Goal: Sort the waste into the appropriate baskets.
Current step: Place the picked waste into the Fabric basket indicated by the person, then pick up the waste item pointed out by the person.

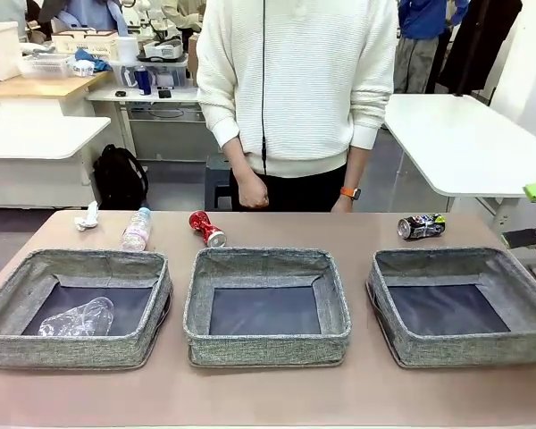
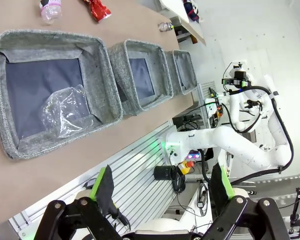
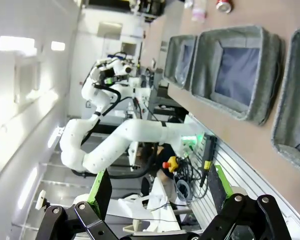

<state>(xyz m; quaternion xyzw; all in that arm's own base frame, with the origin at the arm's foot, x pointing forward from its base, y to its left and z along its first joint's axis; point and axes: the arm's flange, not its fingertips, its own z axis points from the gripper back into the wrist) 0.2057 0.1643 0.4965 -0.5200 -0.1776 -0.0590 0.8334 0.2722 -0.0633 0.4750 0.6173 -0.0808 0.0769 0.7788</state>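
Note:
Three grey woven baskets stand in a row: left (image 1: 71,344), middle (image 1: 266,344), right (image 1: 464,344). A crumpled clear plastic wrapper (image 1: 79,317) lies in the left basket (image 2: 102,75), also seen from the left wrist (image 2: 65,110). Behind the baskets lie crumpled white paper (image 1: 87,217), a small pink-labelled bottle (image 1: 137,230), a crushed red can (image 1: 206,229) and a crushed black can (image 1: 421,226). My right gripper (image 1: 531,214) hangs open at the right edge, off the table. My left gripper (image 2: 162,192) is open and empty, back from the table's near edge. The right gripper (image 3: 159,192) holds nothing.
A person in a white sweater stands at the far side, one hand (image 1: 250,189) hanging above the table edge. The near strip of table (image 1: 268,393) in front of the baskets is bare. White tables and shelves stand farther back.

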